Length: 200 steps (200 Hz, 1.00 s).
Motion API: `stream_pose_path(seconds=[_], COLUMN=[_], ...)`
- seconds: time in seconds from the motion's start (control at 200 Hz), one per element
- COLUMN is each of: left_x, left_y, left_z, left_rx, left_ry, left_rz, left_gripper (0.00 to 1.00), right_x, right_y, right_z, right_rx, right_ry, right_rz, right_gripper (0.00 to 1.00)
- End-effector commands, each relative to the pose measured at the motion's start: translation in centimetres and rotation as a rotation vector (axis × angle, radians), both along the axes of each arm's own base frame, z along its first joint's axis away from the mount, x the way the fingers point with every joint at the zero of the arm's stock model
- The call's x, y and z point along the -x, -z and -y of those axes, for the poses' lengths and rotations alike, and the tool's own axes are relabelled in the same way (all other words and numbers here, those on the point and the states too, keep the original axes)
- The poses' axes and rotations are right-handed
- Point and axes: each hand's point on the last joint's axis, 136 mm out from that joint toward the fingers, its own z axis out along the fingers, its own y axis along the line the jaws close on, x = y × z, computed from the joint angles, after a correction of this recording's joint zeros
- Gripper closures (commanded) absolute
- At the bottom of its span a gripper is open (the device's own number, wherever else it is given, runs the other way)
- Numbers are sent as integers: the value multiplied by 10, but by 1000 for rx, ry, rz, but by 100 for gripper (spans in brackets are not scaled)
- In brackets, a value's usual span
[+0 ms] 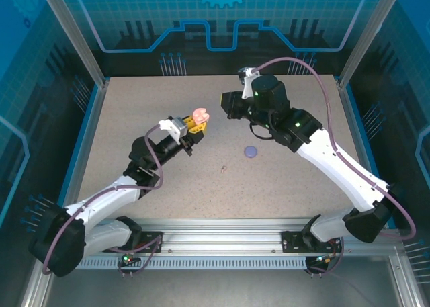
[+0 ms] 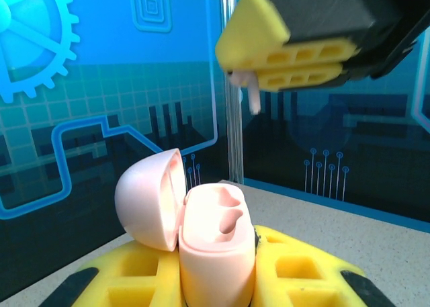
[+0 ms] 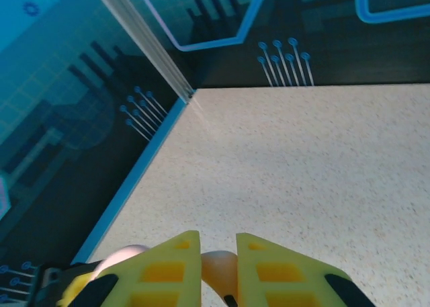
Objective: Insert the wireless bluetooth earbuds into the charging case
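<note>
above the table (image 1: 134, 125), left gripper (image 1: 193, 127) is clamping the open case (image 2: 215, 236); right gripper (image 2: 295, 57) is pinching a pink bud (image 2: 252, 92) just above the case, not touching; judging: insertion step; next move is calling for lining the bud over an empty well (image 2: 228, 218), then lowering.

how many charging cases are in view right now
1. The pink case, lid open, is clamped in the left gripper, with the right gripper holding a pale pink earbud close to it. The purple disc lies on the table right of centre. An arm may hide others.
</note>
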Motion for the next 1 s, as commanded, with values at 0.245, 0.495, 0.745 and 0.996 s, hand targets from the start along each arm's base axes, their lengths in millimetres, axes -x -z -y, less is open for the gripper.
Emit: stream_pose_path(seconds=[0.245, 0.495, 0.745, 0.996], left_x=[-5, -4, -2, -3], left_y=[-7, -10, -14, -16], left_z=[14, 16, 15, 14], left_rx=[-36, -39, -41, -41], left_ry=[-25, -23, -26, -32], left_rz=[63, 71, 78, 84], left_gripper=[100, 100, 100, 100], right_x=[36, 44, 42, 42], right_y=[-22, -8, 4, 16], right_z=[-32, -48, -55, -58], right_rx=[-63, -56, -49, -39], right_ry=[-204, -255, -258, -265], right_rz=[191, 186, 167, 145], right_gripper=[83, 83, 83, 84])
